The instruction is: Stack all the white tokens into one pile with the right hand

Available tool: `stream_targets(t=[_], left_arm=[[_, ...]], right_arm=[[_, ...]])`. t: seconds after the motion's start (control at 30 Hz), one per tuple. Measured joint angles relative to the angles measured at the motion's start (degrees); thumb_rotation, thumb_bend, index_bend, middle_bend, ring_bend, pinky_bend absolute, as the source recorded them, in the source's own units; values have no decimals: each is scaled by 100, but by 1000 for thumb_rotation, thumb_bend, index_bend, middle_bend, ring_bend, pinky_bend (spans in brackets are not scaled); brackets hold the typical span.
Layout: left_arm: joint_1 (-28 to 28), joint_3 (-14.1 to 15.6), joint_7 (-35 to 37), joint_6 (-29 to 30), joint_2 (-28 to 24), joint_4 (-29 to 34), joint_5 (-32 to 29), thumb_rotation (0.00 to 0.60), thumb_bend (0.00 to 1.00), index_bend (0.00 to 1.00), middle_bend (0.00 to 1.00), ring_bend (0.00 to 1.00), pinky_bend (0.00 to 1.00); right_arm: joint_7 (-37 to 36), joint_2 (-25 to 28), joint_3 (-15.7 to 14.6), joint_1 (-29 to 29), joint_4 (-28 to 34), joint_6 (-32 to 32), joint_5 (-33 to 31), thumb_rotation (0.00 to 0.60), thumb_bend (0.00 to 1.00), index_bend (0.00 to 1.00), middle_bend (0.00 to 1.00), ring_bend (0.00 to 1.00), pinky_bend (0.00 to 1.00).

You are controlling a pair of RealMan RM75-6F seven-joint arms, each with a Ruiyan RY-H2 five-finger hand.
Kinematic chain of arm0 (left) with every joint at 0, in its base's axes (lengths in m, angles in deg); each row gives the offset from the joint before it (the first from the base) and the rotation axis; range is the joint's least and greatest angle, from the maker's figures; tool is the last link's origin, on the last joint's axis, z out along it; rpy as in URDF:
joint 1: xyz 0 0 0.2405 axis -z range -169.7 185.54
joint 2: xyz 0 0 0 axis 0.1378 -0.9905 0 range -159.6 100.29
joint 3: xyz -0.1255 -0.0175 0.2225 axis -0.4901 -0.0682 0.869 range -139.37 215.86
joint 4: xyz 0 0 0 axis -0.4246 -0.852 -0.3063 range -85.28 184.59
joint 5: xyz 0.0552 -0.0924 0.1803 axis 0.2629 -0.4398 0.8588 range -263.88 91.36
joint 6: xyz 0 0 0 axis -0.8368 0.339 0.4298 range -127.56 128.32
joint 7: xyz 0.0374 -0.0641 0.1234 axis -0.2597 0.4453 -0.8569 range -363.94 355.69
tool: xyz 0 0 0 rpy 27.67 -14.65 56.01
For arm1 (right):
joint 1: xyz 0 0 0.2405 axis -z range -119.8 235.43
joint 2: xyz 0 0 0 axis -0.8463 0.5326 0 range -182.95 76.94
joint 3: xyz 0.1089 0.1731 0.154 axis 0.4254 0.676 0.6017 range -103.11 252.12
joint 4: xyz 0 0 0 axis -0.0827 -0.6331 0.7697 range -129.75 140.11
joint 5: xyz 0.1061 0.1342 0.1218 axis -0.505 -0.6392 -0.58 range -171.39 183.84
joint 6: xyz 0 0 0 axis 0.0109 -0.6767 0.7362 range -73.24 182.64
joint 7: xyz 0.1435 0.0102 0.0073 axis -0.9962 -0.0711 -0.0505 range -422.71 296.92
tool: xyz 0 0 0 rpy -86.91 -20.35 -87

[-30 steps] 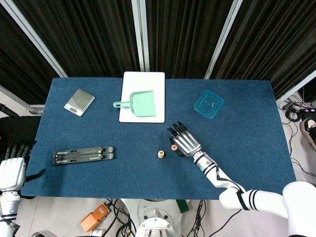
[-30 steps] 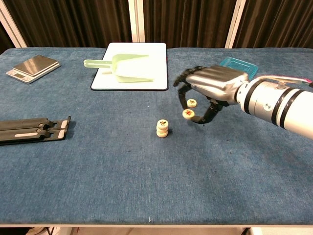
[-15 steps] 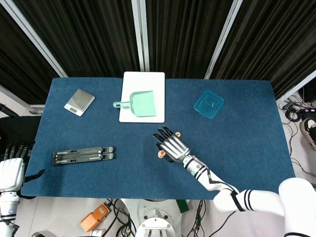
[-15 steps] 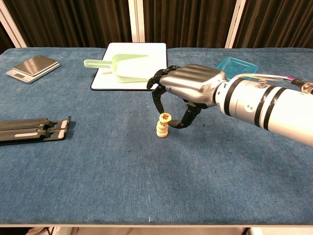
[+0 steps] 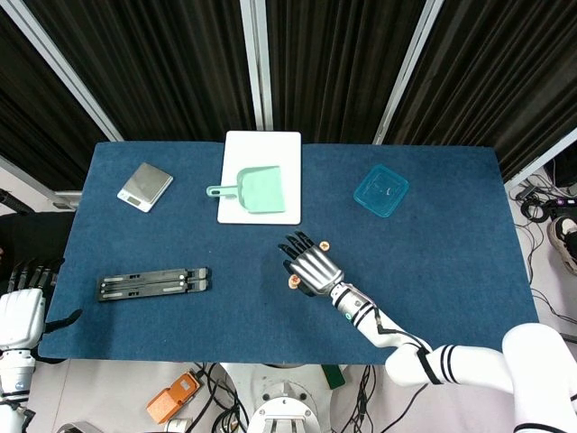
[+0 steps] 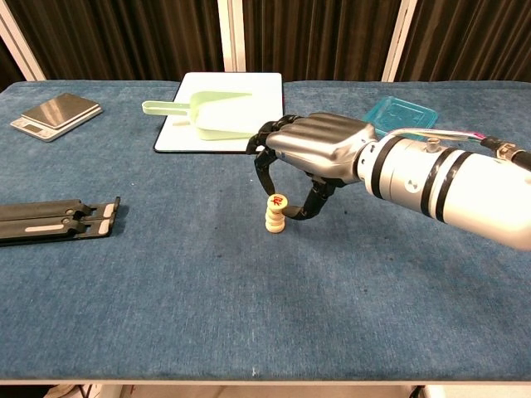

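The right hand (image 6: 311,157) pinches a token (image 6: 277,200) onto the pile (image 6: 275,215) near the table's (image 6: 166,282) middle; one token (image 5: 323,244) apparently remains loose beside its fingertips.

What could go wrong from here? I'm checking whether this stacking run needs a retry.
The top white token sits tilted on the pile, with the right robot hand curled around it. It may slide off on release. The fingers hang close beside the narrow pile, so pulling away could knock it over. Another white token lies apart beyond the robot hand, so one more risky placement remains.
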Motion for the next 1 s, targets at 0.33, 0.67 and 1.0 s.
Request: stream_targets(t=[0.33,0.67,1.0], left_arm=[[-11,5,17,-8,11,-19,-14,600,85,173,136,73,0],[-21,5,25,-1,16,-26,-17,600,85,173,136,73,0],[-9,0,23,-5,33,-27,-2,600,85,173,136,73,0]], right_arm=[[-35,-49,-25,-33,-89,8,17,600,463,493,184,84,82],[-187,-22,-14,0,-86,-109,97,600,463,479,184,84,82],[-300,280,137,189,-332,-251,-301,600,463,471,184,83,82]])
